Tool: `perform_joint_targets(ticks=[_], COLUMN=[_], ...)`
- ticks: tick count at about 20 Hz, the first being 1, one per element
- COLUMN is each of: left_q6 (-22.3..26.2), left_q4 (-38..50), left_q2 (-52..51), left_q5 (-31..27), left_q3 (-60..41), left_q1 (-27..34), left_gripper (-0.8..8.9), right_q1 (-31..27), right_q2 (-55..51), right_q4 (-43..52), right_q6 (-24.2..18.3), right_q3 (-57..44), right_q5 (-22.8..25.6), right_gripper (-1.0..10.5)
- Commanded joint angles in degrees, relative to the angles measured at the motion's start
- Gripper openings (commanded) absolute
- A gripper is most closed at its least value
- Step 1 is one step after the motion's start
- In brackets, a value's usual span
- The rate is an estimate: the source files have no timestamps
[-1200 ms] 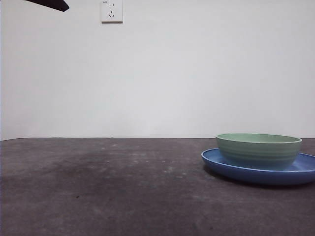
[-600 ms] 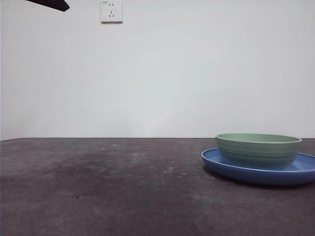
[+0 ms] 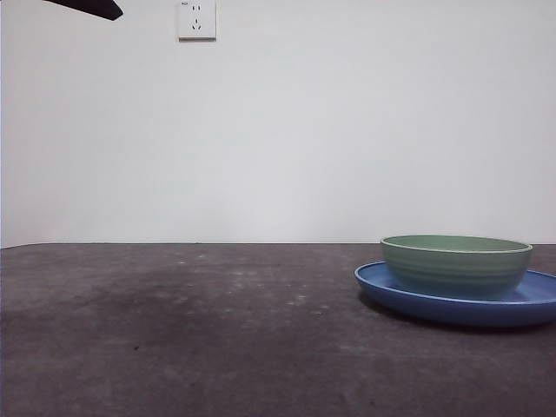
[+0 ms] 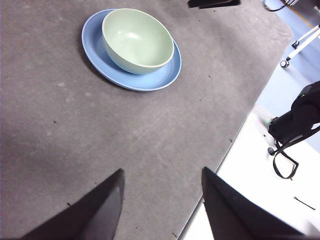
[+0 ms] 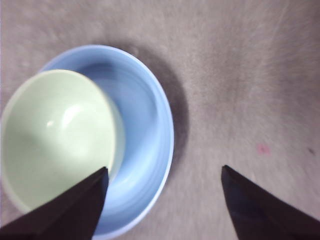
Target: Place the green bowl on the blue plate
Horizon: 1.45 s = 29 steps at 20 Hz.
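Note:
The green bowl [image 3: 457, 265] sits upright on the blue plate [image 3: 382, 284] at the right of the table. Both show in the left wrist view, the bowl [image 4: 137, 39] inside the plate [image 4: 165, 75], far from my left gripper [image 4: 161, 185], which is open and empty above bare table. In the right wrist view the bowl [image 5: 55, 135] rests toward one side of the plate [image 5: 145, 125]. My right gripper [image 5: 164, 180] hangs open and empty above the plate's edge, holding nothing.
The dark grey table [image 3: 217, 330] ends at an edge in the left wrist view [image 4: 235, 145], with white floor and a black stand [image 4: 295, 120] beyond. A wall socket [image 3: 197, 19] is high on the white wall. A black arm tip [image 3: 87, 7] shows at the top left corner.

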Motion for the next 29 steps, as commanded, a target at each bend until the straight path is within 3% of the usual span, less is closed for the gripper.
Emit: perform_joint_targets(ticks=[1, 9, 12, 20, 25, 29], left_q6=[0.52, 0.52, 0.52, 0.48, 0.28, 0.28], left_q4=[0.39, 0.39, 0.39, 0.37, 0.31, 0.07], left_q2=[0.46, 0.46, 0.46, 0.46, 0.46, 0.46], left_q5=[0.57, 0.57, 0.55, 0.57, 0.55, 0.55], left_q3=[0.46, 0.46, 0.46, 0.46, 0.46, 0.46], left_q1=[-0.22, -0.22, -0.22, -0.22, -0.22, -0.22], left_gripper=[2.50, 2.50, 2.50, 2.50, 2.50, 2.50], right_q1=[0.09, 1.92, 2.67, 3.34, 3.34, 3.34], right_q2=[4.68, 15.61, 17.92, 18.93, 18.93, 18.88], right_q4=[2.69, 8.66, 10.54, 12.44, 12.39, 12.44], right_q6=[-1.09, -1.51, -1.51, -1.51, -1.40, -1.36], right_q3=[0.98, 0.98, 0.98, 0.98, 0.98, 0.98], right_q5=[-1.84, -2.82, -2.89, -2.78, -0.87, -2.05], right_gripper=[3.0, 2.5, 1.9, 0.3, 0.1, 0.1])
